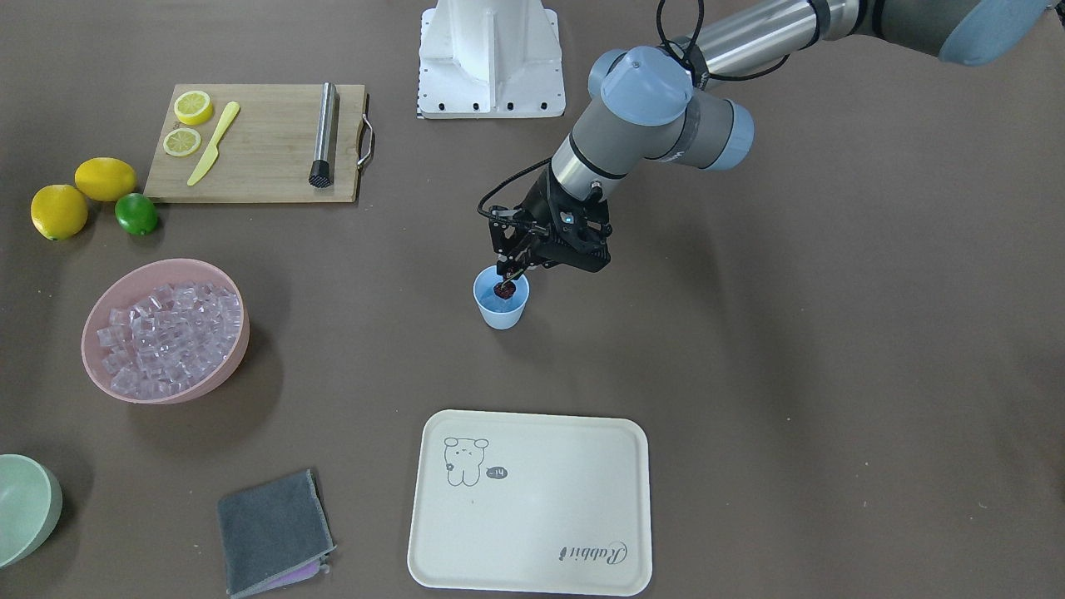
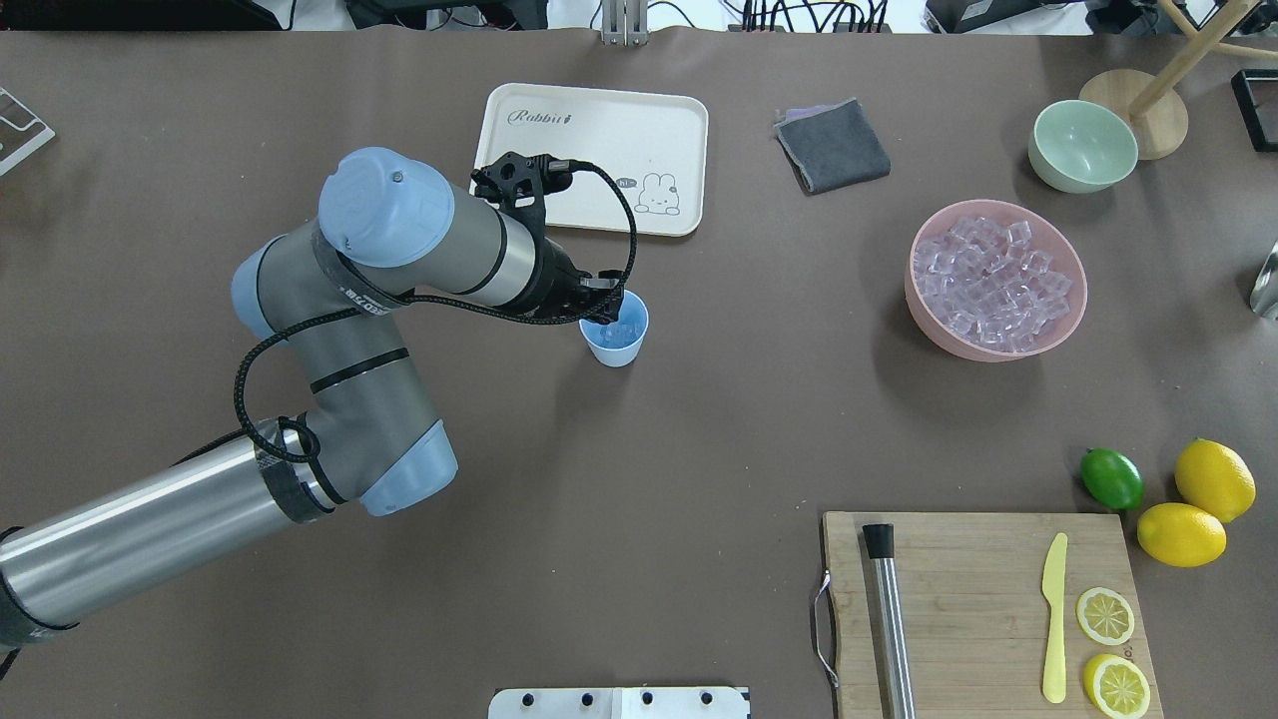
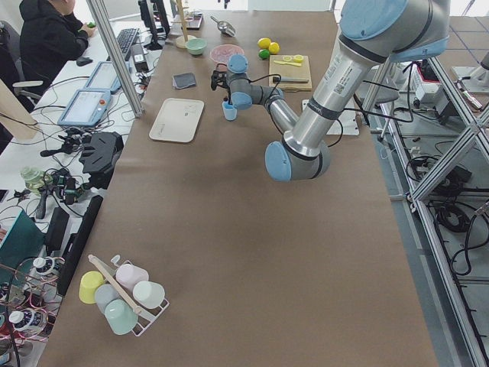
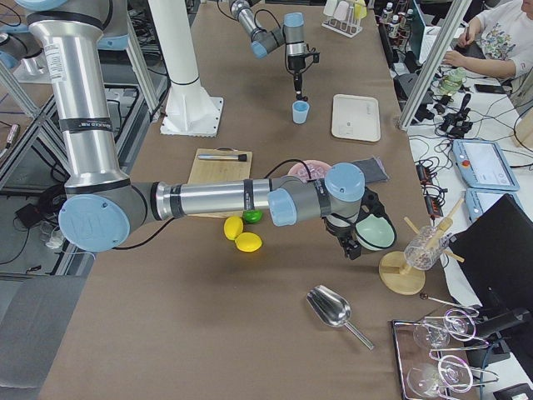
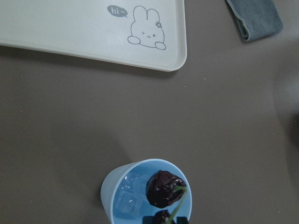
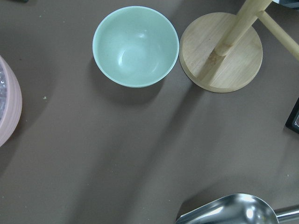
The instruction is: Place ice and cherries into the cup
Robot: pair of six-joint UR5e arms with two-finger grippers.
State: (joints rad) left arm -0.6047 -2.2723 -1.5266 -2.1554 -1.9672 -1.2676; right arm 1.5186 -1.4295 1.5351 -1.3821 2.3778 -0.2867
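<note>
Listing for you, operator: left gripper [image 1: 509, 273], fingers narrow, pinching one of the cherries [image 1: 503, 289], which hang in the mouth of the light-blue cup [image 1: 502, 318]. Ice [image 5: 125, 201]: a few cubes in the cup; the bulk in the pink bowl [image 1: 200, 389], at 9 o'clock from the cup in the front-facing view. Right gripper [image 4: 351, 248]: beside the pale green bowl [image 4: 375, 233]; you cannot tell its opening.
</note>
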